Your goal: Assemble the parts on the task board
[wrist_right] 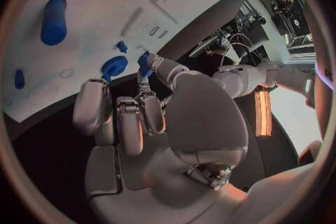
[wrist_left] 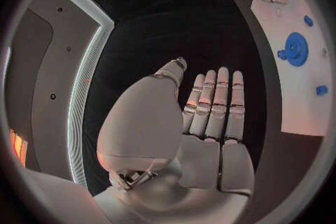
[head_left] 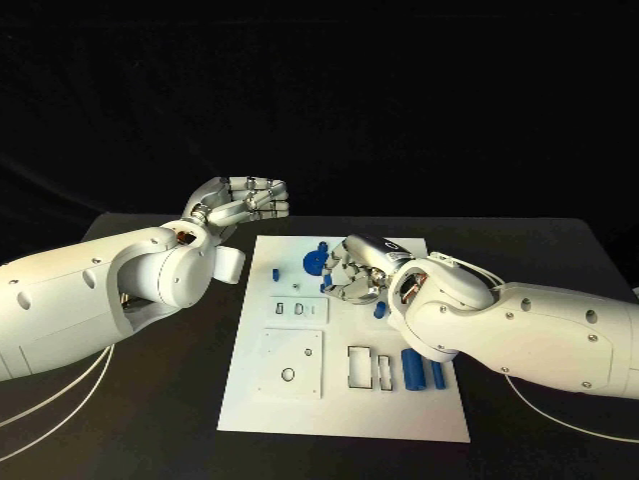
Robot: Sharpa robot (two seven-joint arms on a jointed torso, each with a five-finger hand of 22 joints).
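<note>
The white task board lies in the middle of the table. A blue gear stands near its far end, also seen as the gear and the gear. My right hand hovers over the board just right of the gear. It pinches a small blue part between thumb and a finger. Two blue cylinders lie on the board's near right. My left hand is raised off the board's far left corner. Its fingers are partly curled and hold nothing.
A small blue peg stands left of the gear. Another blue piece lies under my right wrist. White blocks with slots and holes sit on the board's left half. Black table surrounds the board.
</note>
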